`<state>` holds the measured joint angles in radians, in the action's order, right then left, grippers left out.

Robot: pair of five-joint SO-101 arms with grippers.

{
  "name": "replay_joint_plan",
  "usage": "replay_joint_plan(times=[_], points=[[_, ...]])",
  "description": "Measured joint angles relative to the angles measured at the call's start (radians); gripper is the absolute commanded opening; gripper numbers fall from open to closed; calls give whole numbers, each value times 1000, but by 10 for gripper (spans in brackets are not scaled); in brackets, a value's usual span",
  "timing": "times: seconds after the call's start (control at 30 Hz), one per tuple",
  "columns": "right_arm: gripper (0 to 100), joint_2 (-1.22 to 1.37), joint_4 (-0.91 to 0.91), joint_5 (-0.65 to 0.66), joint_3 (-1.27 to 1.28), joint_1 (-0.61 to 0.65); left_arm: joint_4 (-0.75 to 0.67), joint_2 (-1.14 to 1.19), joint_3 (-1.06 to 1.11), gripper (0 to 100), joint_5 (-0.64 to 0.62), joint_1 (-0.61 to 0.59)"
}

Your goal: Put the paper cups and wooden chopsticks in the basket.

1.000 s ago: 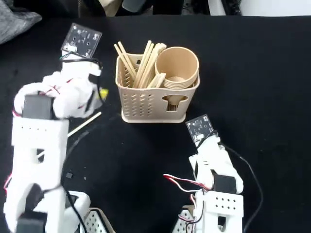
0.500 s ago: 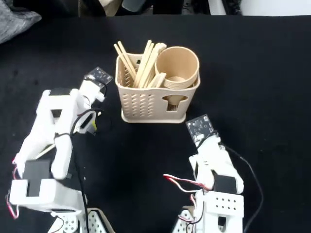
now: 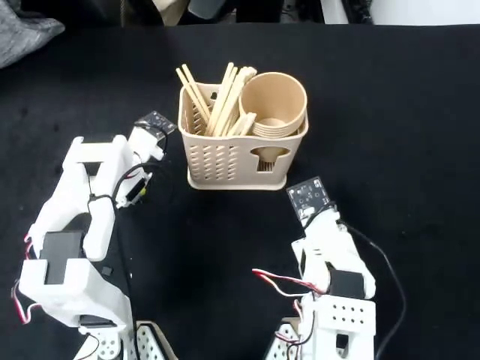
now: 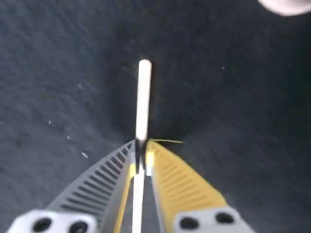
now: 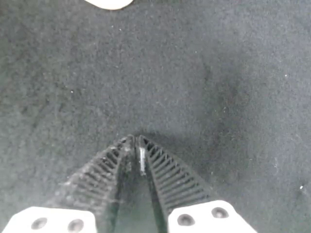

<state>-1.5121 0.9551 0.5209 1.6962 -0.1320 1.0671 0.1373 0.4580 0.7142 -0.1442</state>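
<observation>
So the basket (image 3: 225, 161) sits toward the far middle of the black desk (image 3: 405, 112), and there's loads of open room around it. The whole right side is bare cloth, and there's another wide bare patch in front of the basket between the two arms. The far edge of the desk runs along the back, with a grey bit of fabric (image 3: 26, 30) at the far left corner. The basket is well away from every edge.

The paper cups (image 3: 274, 101) are stacked in the right half of the basket, mouth up. A bunch of wooden chopsticks (image 3: 225, 97) stands in the left half, leaning and fanned out above the rim.

The left arm (image 3: 82, 202) is folded up just to the left of the basket, with its wrist end near the basket's left wall but not touching it. The left jaws are pinched tight on a single chopstick (image 4: 143, 97). The stick runs through between them and pokes out well past the tips over bare desk. I can't tell if its far end touches the cloth or hangs just above it.

The right arm (image 3: 330, 262) is in front of the basket's right corner, a bit apart from it. The right jaws are closed tip to tip with nothing in them, pointing down at bare desk.
</observation>
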Motion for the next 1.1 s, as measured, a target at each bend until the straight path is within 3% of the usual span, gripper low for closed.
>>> replay_joint_plan(times=[0.27,0.37,0.47,0.57,0.73,0.8,0.9,1.1], points=[[12,0,0,0,0,0,150,-34,-54,30,0,0],[12,0,0,0,0,0,190,-135,-54,80,0,2],[12,0,0,0,0,0,187,-218,-41,173,0,12],[12,0,0,0,0,0,133,-215,-32,166,0,11],[12,0,0,0,0,0,71,-32,-89,159,0,-3],[12,0,0,0,0,0,75,78,-149,109,0,-3],[12,0,0,0,0,0,133,215,-249,22,0,-5],[12,0,0,0,0,0,219,288,-348,29,0,-2]])
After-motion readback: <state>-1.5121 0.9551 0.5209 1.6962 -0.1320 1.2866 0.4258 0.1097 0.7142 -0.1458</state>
